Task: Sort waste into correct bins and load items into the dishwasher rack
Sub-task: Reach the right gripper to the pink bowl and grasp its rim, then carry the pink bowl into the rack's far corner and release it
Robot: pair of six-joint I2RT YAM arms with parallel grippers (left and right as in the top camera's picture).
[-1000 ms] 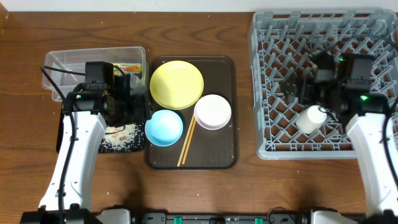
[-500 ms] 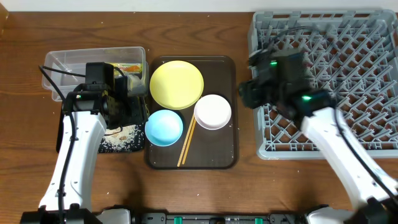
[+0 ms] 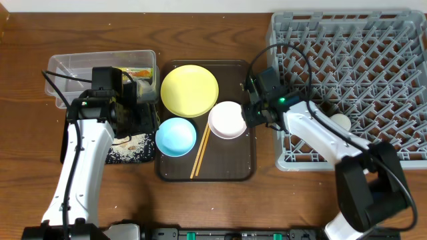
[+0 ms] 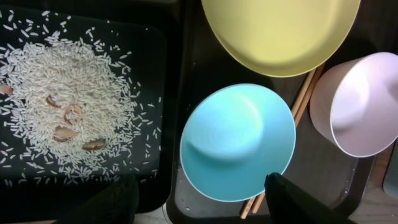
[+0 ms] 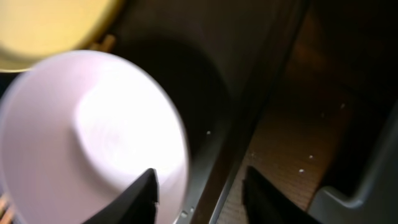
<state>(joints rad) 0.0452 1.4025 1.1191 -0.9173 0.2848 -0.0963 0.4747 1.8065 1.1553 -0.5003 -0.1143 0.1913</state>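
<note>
Dark tray, white bowl rim between right fingers

Tabletop: brown wood with visible grain. Dishwasher rack: matt grey moulded plastic. Tub: clear, glossy plastic. Yellow plate, light blue bowl and white bowl: smooth, with a soft sheen. Chopsticks: bare pale wood. Rice grains are shown matt white on the smooth black tray.
</note>
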